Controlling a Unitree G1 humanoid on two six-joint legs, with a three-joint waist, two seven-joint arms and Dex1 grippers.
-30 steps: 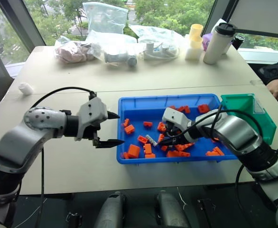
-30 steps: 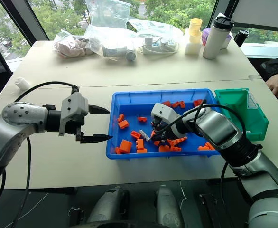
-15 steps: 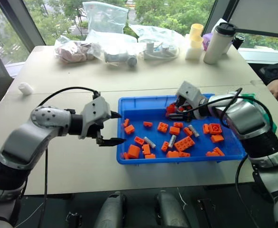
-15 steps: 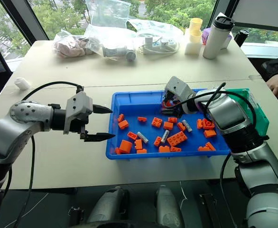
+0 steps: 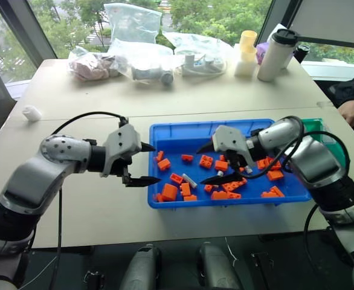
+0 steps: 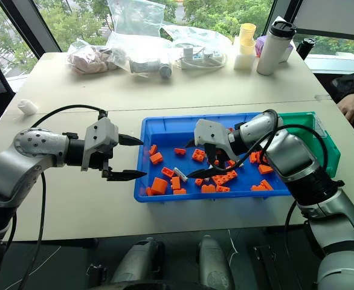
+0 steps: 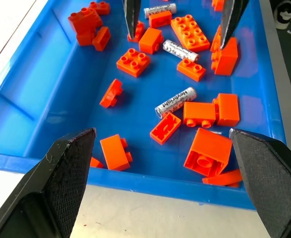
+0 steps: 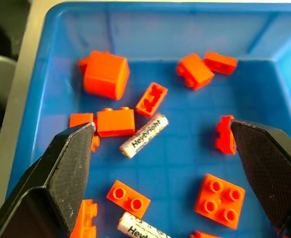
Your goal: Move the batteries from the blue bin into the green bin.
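Note:
The blue bin (image 5: 172, 127) lies in front of me, strewn with orange bricks and batteries. One battery (image 5: 189, 180) lies near the bin's front left, and in the wrist views I see the batteries (image 7: 175, 102) (image 8: 144, 135) flat on the blue floor among the bricks. My right gripper (image 5: 201, 165) hovers open over the bin's middle with nothing between its fingers, pointing left. My left gripper (image 5: 156, 163) stands open just outside the bin's left wall, also empty. The green bin (image 6: 323, 140) stands against the blue bin's right end, partly hidden by my right arm.
Orange toy bricks (image 5: 170, 192) lie all over the blue bin. At the table's far side stand a white bottle (image 5: 277, 54), a yellow cup (image 5: 248, 41) and clear plastic bags (image 5: 147, 57). A person's hand (image 5: 349, 112) rests at the right edge.
My right gripper rose from among the bricks, swung to the bin's far side and came back over the middle, going from shut to open. Several bricks shifted. The left arm stayed put.

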